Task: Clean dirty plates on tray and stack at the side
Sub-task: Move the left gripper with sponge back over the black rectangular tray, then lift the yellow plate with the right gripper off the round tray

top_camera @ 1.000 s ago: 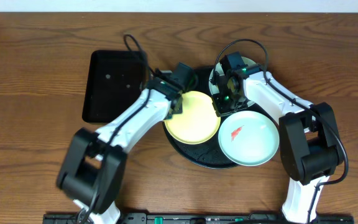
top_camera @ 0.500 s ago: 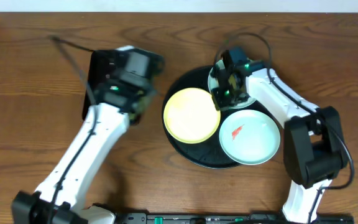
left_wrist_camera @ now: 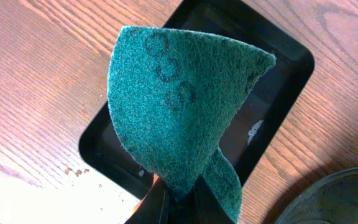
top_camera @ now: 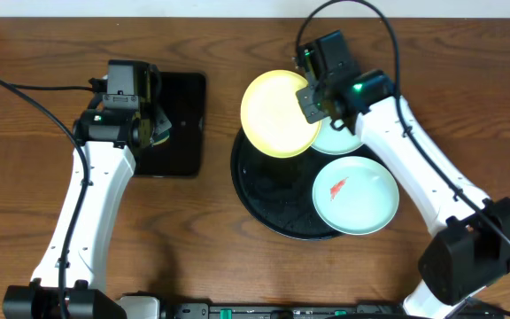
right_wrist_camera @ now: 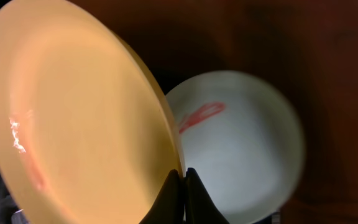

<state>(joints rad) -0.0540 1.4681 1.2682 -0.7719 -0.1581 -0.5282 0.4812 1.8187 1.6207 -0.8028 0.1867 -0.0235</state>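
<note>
Nearest me, a mint-blue plate (top_camera: 355, 195) with a red smear lies on the near right of the round black tray (top_camera: 268, 199). Beyond it my right tool (right_wrist_camera: 182, 190) is pinched tight on the rim of the yellow plate (top_camera: 277, 113), holding it over the tray's far left edge — a second mint-blue plate (top_camera: 342, 142) sits partly under that arm. Off to the left, my left tool (left_wrist_camera: 180, 205) grips a green scouring pad (left_wrist_camera: 179, 99) above the small rectangular black tray (top_camera: 182, 124) on the wooden counter (top_camera: 42, 53).

A brown wooden table (top_camera: 42, 221) with clear grain fills the view, evenly lit.
</note>
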